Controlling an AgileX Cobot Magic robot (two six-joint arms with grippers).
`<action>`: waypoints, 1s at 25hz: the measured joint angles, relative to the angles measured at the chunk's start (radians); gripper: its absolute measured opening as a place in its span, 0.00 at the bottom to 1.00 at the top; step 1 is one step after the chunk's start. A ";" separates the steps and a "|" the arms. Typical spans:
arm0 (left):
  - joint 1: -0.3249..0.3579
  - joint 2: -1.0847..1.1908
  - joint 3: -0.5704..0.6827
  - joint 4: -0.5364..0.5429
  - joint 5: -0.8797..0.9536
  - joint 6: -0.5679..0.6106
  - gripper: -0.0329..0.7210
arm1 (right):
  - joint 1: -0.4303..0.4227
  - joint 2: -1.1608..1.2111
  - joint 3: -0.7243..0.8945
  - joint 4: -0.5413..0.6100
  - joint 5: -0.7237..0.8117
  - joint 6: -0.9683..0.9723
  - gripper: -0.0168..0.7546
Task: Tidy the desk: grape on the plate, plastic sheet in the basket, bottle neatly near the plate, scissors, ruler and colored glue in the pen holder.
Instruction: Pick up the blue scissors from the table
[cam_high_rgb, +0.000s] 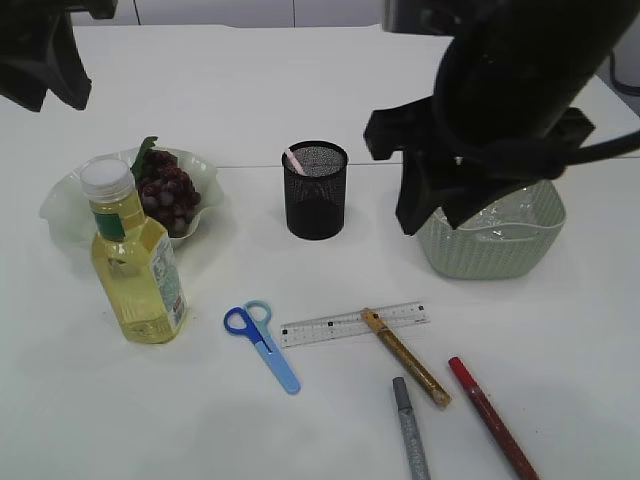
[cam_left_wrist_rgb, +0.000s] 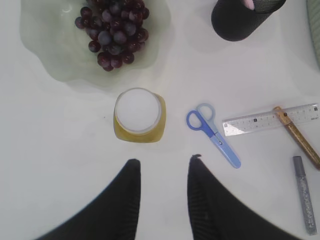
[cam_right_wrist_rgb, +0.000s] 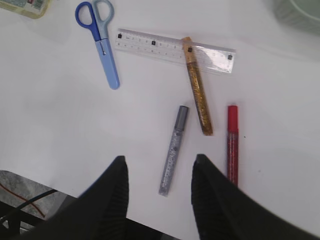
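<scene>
Both grippers hang above the tabletop (cam_high_rgb: 330, 430) with jaws partly spread, holding and touching nothing. The left gripper (cam_left_wrist_rgb: 162, 167) has the bottle (cam_left_wrist_rgb: 138, 115) at its 12 o'clock, grapes (cam_left_wrist_rgb: 112, 32) on the plate (cam_left_wrist_rgb: 50, 55) beyond. The right gripper (cam_right_wrist_rgb: 159, 167) hovers above the silver glue (cam_right_wrist_rgb: 172, 150); gold glue (cam_right_wrist_rgb: 196, 85) crosses the ruler (cam_right_wrist_rgb: 150, 47), scissors (cam_right_wrist_rgb: 102, 42) at 11 o'clock.

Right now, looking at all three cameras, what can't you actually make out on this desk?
- Green basket: exterior view, the right arm covers most of its inside; contents unclear.
- Pen holder: its black mesh wall hides all but a pink tip inside.
- Bottle: left wrist view shows only the cap and part of the yellow body from above; label print too small elsewhere.
- Ruler markings: too small to read.
</scene>
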 joint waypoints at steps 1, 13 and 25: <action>0.000 -0.005 0.000 0.000 0.000 0.000 0.36 | 0.011 0.019 -0.019 0.000 0.000 0.000 0.43; 0.101 -0.102 0.000 -0.046 0.006 0.091 0.36 | 0.106 0.255 -0.164 0.044 -0.005 0.002 0.43; 0.108 -0.189 0.000 -0.046 0.015 0.157 0.36 | 0.188 0.540 -0.400 0.060 -0.012 0.012 0.43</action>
